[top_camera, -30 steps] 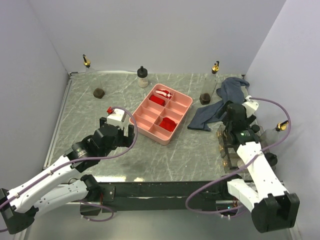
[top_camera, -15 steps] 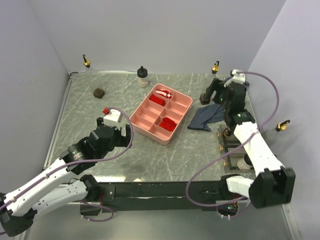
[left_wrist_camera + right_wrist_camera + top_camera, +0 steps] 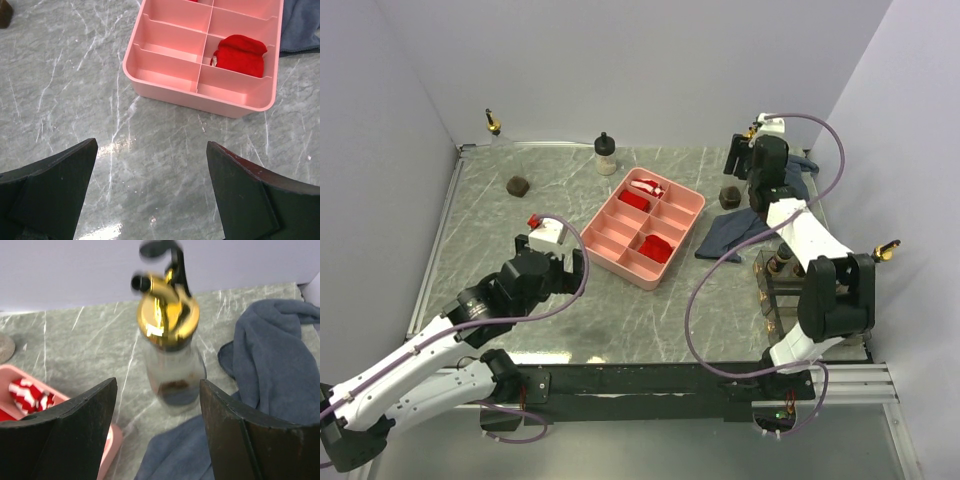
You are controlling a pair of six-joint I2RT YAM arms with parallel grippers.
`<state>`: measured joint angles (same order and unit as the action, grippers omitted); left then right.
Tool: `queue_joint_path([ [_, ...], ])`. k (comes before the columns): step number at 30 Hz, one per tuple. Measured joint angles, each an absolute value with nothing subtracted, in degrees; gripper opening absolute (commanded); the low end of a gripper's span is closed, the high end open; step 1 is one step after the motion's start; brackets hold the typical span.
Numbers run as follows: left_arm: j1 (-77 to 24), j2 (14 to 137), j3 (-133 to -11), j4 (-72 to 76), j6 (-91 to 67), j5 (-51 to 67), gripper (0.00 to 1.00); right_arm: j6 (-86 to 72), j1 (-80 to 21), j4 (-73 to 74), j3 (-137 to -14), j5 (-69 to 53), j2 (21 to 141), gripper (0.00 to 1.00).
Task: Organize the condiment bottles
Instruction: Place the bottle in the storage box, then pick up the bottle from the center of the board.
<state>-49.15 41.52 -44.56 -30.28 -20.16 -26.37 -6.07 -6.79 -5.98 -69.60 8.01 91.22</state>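
While I stood watching from the side, the right end effector (image 3: 157, 385) was way out at the back right of the worktop (image 3: 650, 310). Its fingers were parted on either side of a tall clear bottle with a gold pourer (image 3: 171, 357). I could see a gap between one finger and the glass, so it was released, not squeezing anything. That bottle stood upright near the back wall. The blue-grey cloth (image 3: 280, 355) was bunched just beside it and a corner of the pink tray (image 3: 200, 97) sat off to the other side, so it was tight quarters back there.

The left end effector (image 3: 152, 145) was spread wide with nothing in it, hanging over bare marble just short of the tray's near wall. It had lots of room: the whole near-middle stretch of worktop was open surface.

The other bottles mostly hugged the edges:
- A second gold-pourer bottle (image 3: 494, 125) was tucked into the back left corner.
- A black-capped cream bottle (image 3: 606, 155) stood by the back edge.
- A third gold pourer (image 3: 885, 250) poked up at the far right edge by the wall.
- A cluster of bottles (image 3: 778, 270) was crowded near the right front edge, too jumbled for me to count.
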Motion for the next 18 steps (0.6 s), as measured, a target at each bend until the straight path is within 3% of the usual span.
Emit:
queue_joint_path([
  [18,-49.1,43.2,-44.6,-30.3,-20.2,-26.4,0.97,-1.7,-6.5,-12.5,-75.4,10.0,98.9,0.6],
])
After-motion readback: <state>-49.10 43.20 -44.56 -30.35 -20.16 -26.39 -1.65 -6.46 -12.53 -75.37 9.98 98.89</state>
